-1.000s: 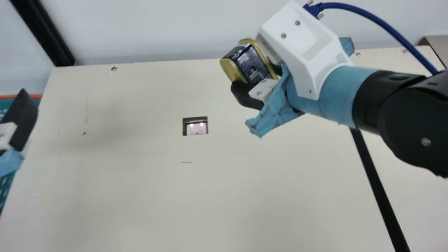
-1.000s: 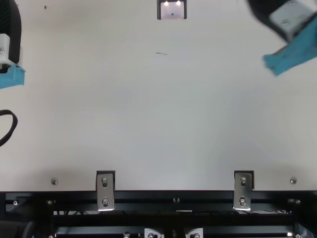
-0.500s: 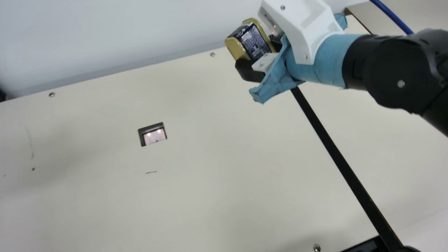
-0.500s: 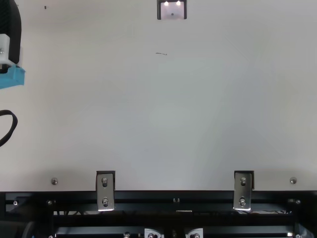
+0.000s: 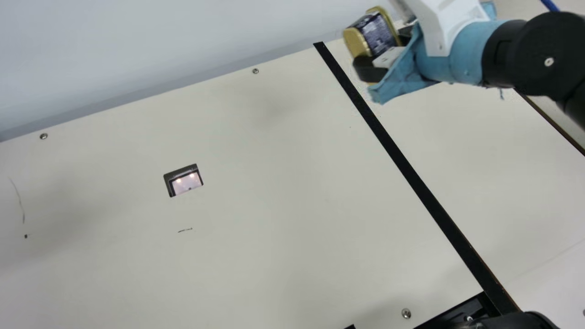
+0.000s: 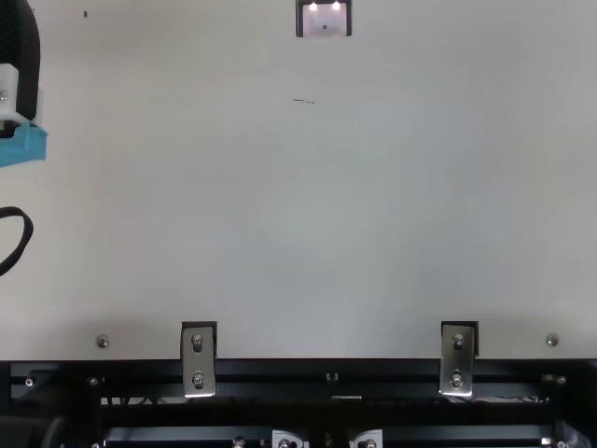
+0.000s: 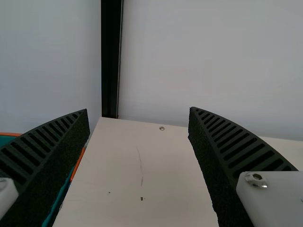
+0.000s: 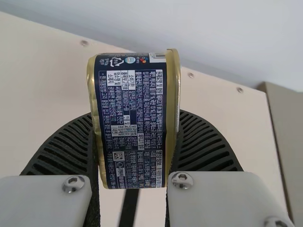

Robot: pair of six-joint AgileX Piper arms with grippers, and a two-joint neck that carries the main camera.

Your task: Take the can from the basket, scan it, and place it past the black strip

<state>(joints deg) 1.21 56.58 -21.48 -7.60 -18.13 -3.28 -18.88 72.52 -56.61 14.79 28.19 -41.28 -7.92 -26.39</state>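
Aloft, the right end effector (image 5: 379, 49) grips the can (image 5: 375, 33).

Black post (image 7: 111, 56) by pale wall (image 7: 213, 56); short mark (image 5: 185, 230), perhaps ink.

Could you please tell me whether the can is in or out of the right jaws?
In: the right wrist view shows the can clamped between the right jaws, one against each side.

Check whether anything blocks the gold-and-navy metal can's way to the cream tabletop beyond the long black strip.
Nothing visible stands between the can, held in the right gripper, and the tabletop past the strip.
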